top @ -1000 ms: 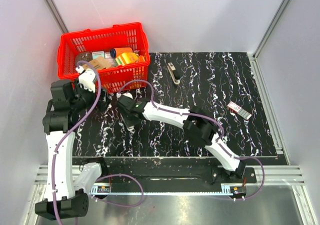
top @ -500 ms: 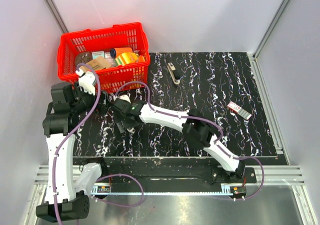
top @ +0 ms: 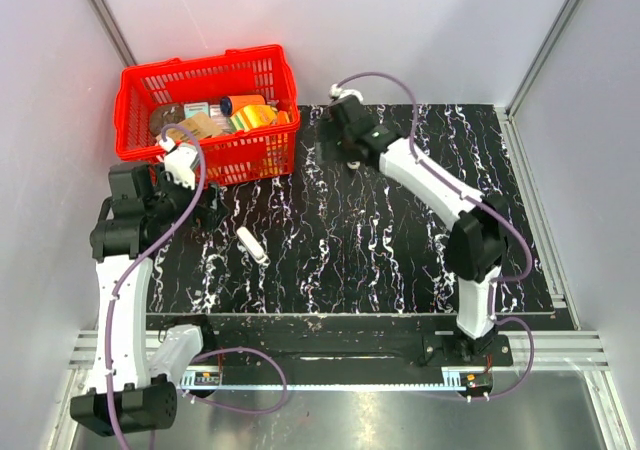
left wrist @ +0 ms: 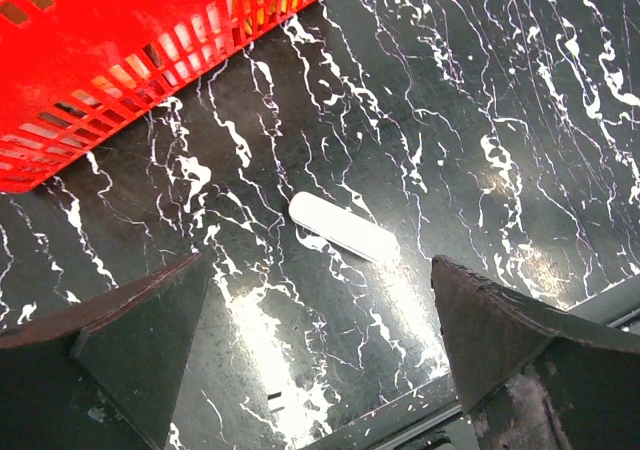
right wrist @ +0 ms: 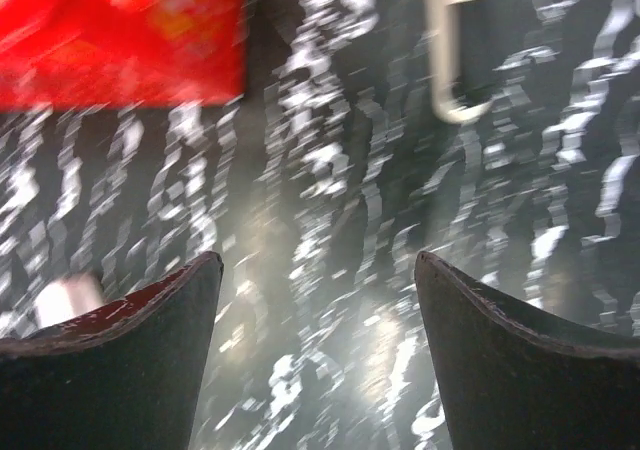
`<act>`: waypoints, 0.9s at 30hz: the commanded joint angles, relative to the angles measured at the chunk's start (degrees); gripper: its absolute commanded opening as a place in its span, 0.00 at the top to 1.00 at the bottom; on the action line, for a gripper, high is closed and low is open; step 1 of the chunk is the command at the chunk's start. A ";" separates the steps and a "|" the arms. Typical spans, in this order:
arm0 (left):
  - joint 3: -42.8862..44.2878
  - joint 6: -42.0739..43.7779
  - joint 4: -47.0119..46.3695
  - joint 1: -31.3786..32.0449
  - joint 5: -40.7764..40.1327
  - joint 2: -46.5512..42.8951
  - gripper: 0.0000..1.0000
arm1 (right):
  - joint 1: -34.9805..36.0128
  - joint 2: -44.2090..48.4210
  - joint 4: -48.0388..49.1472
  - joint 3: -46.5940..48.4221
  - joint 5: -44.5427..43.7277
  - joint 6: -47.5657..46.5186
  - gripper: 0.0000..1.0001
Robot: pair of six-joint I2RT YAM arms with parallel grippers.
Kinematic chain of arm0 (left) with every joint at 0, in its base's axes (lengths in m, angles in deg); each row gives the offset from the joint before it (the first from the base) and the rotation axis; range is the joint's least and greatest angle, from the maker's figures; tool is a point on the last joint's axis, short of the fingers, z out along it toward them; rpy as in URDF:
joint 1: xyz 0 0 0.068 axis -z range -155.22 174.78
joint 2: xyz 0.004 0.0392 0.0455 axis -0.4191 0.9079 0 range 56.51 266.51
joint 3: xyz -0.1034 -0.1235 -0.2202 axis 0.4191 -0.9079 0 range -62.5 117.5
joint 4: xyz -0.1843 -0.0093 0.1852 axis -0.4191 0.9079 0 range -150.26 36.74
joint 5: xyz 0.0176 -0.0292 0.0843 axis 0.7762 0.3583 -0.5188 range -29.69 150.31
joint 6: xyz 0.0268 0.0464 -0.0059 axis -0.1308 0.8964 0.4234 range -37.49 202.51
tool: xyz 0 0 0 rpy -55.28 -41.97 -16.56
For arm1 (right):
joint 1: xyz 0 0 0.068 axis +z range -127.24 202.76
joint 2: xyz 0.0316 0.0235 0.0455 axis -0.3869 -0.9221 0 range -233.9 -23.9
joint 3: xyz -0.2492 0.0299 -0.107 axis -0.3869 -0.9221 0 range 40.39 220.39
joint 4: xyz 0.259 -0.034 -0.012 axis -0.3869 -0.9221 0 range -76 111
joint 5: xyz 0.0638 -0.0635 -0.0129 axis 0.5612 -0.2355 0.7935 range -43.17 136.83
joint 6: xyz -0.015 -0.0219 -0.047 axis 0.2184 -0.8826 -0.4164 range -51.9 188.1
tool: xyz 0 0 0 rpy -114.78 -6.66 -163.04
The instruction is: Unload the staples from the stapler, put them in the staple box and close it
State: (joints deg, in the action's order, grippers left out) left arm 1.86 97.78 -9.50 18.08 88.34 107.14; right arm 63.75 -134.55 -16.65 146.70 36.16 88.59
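Right claw (right wrist: 318,290) off the white stick (top: 252,245), now apparently just short of the stapler (right wrist: 438,60).

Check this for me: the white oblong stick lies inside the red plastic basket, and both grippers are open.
One thing is wrong. The white oblong stick lies on the black white-veined mat, outside the red plastic basket and apart from it, as the left wrist view shows. The left gripper and the right gripper are both open, as you said.

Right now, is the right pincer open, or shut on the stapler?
Open: the right pincer is spread wide, only table in its gap; the stapler lies ahead, untouched.
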 commanded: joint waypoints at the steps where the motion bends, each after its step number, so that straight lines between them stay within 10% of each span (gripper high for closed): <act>1: -0.02 1.08 -1.19 0.54 3.17 2.71 0.01 | -7.22 -7.10 1.36 4.60 -2.69 -4.76 0.15; 11: -0.72 2.57 -3.13 5.29 -1.93 7.20 0.01 | -11.81 -30.12 -5.94 32.89 -5.49 -12.75 0.10; 27: -2.39 2.57 -6.99 6.35 -2.02 10.01 0.01 | -15.68 -39.11 -3.75 37.75 1.10 -11.44 0.21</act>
State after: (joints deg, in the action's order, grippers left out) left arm 0.18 100.08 -13.26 24.18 86.83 117.29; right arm 47.32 -172.39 -22.18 183.15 35.59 77.97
